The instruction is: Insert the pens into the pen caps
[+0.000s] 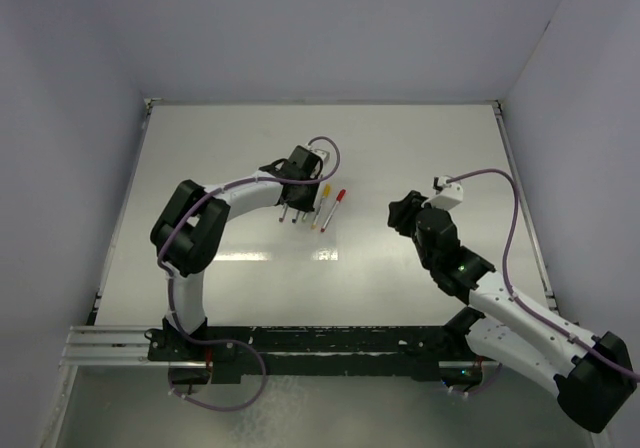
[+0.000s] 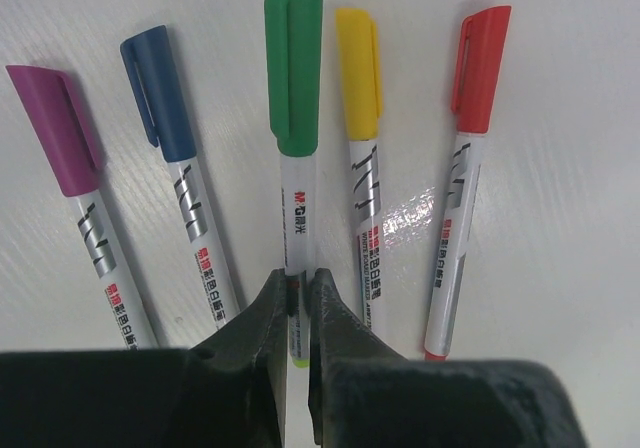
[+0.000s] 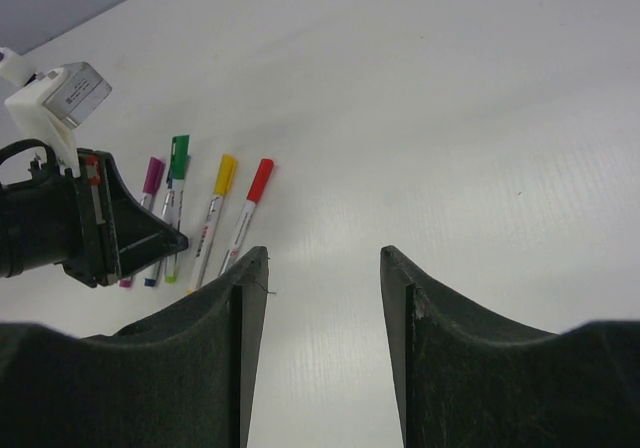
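Five pens lie fanned on the white table, each with a cap on its far end. In the left wrist view the caps are purple (image 2: 58, 128), blue (image 2: 158, 93), green (image 2: 293, 68), yellow (image 2: 359, 73) and red (image 2: 482, 68). My left gripper (image 2: 298, 293) is shut on the barrel of the green pen (image 2: 298, 208), which sits a little ahead of the others. My right gripper (image 3: 315, 263) hangs open and empty to the right of the row, over bare table. From there I see the red-capped pen (image 3: 245, 218) nearest and the left gripper (image 3: 172, 240) over the green pen.
The table (image 1: 400, 148) is walled at the back and both sides. A rail (image 1: 300, 343) with both arm bases runs along the near edge. In the top view the left gripper (image 1: 292, 206) and right gripper (image 1: 402, 211) are about two pen lengths apart.
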Controlling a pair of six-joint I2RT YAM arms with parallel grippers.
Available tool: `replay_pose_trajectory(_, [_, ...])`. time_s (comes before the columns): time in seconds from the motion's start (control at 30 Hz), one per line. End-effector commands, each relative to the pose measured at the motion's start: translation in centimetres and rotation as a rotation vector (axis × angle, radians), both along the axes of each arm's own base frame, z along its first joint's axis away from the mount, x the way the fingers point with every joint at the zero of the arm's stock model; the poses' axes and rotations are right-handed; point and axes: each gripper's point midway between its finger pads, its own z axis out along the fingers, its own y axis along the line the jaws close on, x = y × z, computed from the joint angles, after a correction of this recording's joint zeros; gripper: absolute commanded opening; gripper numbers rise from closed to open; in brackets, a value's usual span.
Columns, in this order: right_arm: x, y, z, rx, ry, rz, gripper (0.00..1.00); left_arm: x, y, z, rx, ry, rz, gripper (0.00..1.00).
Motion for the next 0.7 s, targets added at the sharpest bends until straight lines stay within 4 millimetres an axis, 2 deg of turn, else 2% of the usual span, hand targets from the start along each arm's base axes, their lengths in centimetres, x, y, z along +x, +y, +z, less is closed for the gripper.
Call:
replay_pose_trajectory(0.0, [0.3, 0.2, 0.3, 0.024, -0.015, -0.008, 0.51, 0.3, -0.6, 0.2, -0.027, 0.013, 0.006, 0.1])
replay_pose_trajectory(0.17, [0.2, 0.2, -0.1, 0.027, -0.008, -0.007, 0.51, 0.4, -0.5, 0.1, -0.022, 0.014, 0.011, 0.16])
replay_pose_trajectory(0.67, [0.1, 0.2, -1.0, 0.028, 0.008, -0.009, 0.5, 0.4, -0.5, 0.3, -0.028, 0.012, 0.014, 0.26])
